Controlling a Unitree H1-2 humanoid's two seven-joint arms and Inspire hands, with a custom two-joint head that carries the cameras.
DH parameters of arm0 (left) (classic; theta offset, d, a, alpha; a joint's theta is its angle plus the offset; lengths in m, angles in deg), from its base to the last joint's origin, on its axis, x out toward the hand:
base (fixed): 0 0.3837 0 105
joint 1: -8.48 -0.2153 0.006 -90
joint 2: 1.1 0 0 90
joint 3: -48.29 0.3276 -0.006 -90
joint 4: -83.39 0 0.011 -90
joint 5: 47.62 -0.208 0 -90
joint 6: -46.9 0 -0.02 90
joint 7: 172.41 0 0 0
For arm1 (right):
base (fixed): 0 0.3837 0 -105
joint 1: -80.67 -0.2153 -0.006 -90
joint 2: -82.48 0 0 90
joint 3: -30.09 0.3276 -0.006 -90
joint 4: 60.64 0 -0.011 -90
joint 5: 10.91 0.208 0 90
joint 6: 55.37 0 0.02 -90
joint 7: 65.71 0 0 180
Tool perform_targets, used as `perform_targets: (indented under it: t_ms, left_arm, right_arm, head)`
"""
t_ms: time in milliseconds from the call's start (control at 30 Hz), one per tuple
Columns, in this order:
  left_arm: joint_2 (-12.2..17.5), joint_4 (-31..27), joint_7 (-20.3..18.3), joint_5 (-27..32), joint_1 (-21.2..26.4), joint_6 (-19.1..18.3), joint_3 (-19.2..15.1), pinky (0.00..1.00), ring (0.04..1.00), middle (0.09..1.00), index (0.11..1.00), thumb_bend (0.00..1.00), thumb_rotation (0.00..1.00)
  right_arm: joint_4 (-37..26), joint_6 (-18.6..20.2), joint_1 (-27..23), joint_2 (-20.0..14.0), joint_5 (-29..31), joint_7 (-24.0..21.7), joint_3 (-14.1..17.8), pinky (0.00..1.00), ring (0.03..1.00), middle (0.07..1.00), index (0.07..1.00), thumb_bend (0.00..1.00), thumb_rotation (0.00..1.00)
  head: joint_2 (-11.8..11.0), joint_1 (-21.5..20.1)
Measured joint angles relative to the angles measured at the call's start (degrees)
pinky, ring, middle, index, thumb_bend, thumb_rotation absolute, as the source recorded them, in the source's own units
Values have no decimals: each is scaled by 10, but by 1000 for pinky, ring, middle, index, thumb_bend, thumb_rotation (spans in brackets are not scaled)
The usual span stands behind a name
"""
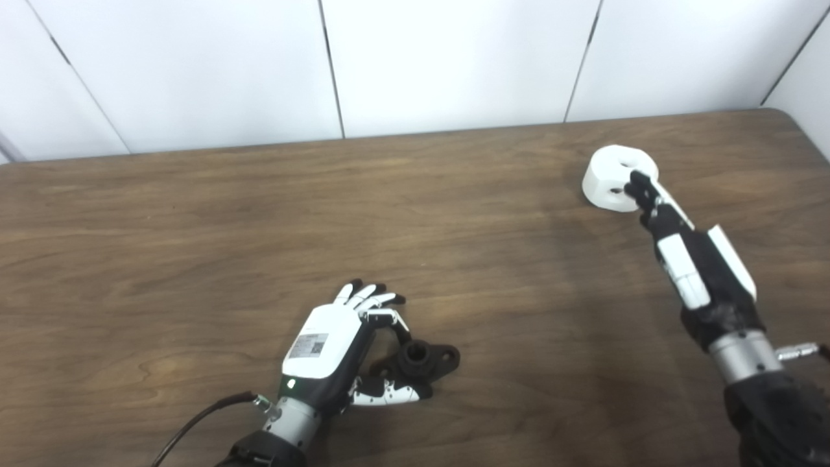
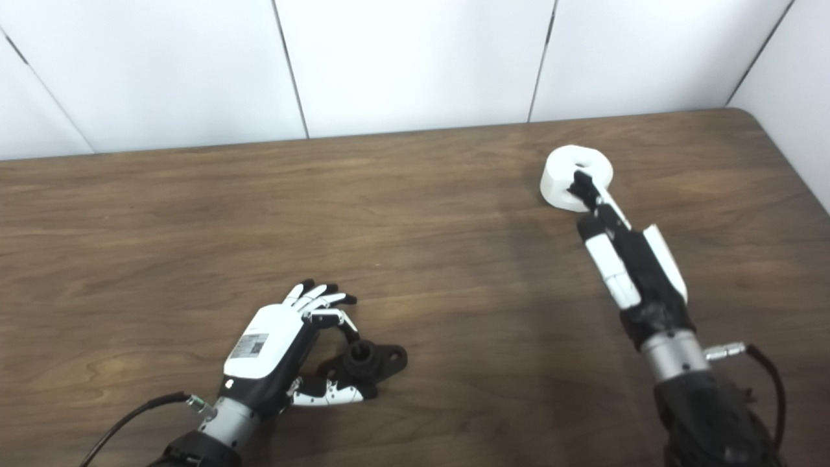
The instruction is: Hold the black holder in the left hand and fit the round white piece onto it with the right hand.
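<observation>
Left hand (image 1: 327,340) carries a label — its print too small to read.

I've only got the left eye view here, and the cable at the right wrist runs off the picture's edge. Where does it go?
Observer: In the right eye view more of the cable is in frame. It leaves the wrist plug, arcs outward, then bends down behind the forearm.
Operator: Okay. Is the right robot hand at the white piece's top hole?
Observer: In the right eye view, the fingertips of the right robot hand overlap the near rim of the top hole in the round white piece. I cannot tell whether they grip it.
</observation>
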Motion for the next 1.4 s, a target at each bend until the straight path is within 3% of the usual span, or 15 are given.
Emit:
perform_targets:
  t_ms: [233,333,367,500,800,1067,1233,1400]
  left_arm:
    - [1,18,15,3,1,21,-7,1000,922,836,489,517,58]
    - [2,20,17,4,0,30,-9,1000,924,832,489,517,58]
    - [4,21,17,4,0,32,-9,1000,925,832,489,517,58]
    - [8,21,16,4,0,36,-12,995,926,831,489,518,57]
    - [19,24,16,21,-2,49,-18,979,916,823,488,519,55]
    - [25,25,16,26,-4,61,-23,986,916,823,488,519,54]
    - [25,25,16,30,-7,63,-25,982,915,823,488,519,54]
    - [28,24,16,31,-7,64,-26,973,914,824,488,518,55]
  right_arm:
    - [24,1,-45,-9,-18,1,12,915,981,974,965,641,883]
    - [32,1,-54,-29,-73,2,-5,938,973,973,965,654,853]
    - [38,1,-58,-37,-85,2,-9,882,960,978,970,655,801]
    - [63,0,-81,-42,-108,2,-12,837,934,981,976,662,692]
    - [126,3,-154,-99,-219,-9,-54,981,996,975,977,735,538]
    - [219,5,-222,-116,-287,-77,-60,945,1000,983,948,784,431]
    - [263,5,-257,-119,-335,-112,-66,964,1000,994,931,804,417]
    - [313,5,-287,-143,-369,-137,-86,979,1000,1000,924,858,391]
  head:
    - [-24,-41]
    - [-32,-52]
    - [-33,-55]
    - [-49,-80]
    - [-55,-108]
    - [-55,-123]
    - [-54,-130]
    - [-54,-129]
